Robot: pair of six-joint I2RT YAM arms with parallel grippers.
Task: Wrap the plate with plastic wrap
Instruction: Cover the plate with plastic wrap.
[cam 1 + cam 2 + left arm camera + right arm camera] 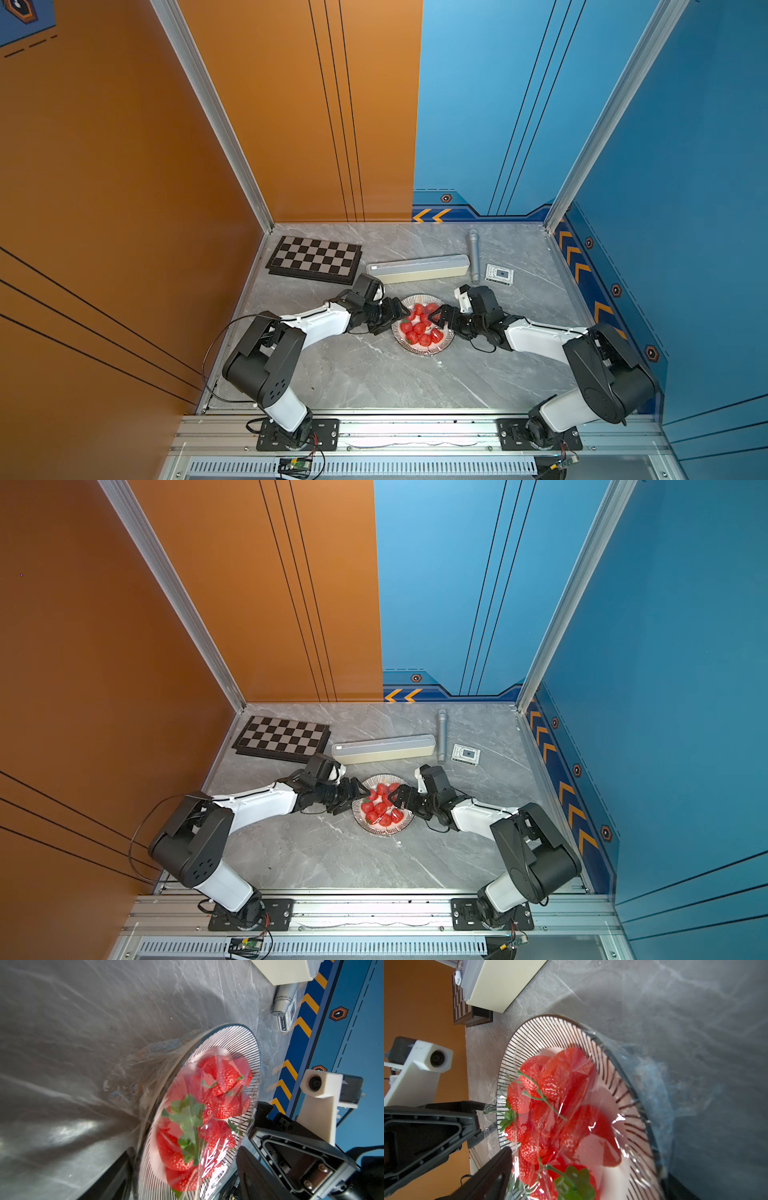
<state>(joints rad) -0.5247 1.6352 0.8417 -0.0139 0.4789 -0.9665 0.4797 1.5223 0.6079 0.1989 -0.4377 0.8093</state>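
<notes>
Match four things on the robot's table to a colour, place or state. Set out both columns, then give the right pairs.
Things:
1. plate
2. chessboard
3. wrap box
4. grey rod

Descriptions:
A. black and grey squares
B. lies beside a small white card
C. holds strawberries under clear film
D. cream with a grey lid

Pairs: 1-C, 2-A, 3-D, 4-B

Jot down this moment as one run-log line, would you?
plastic wrap: lies over strawberries and plate | left gripper: open, at plate's rim | right gripper: open, at opposite rim | wrap box: on table behind plate
</notes>
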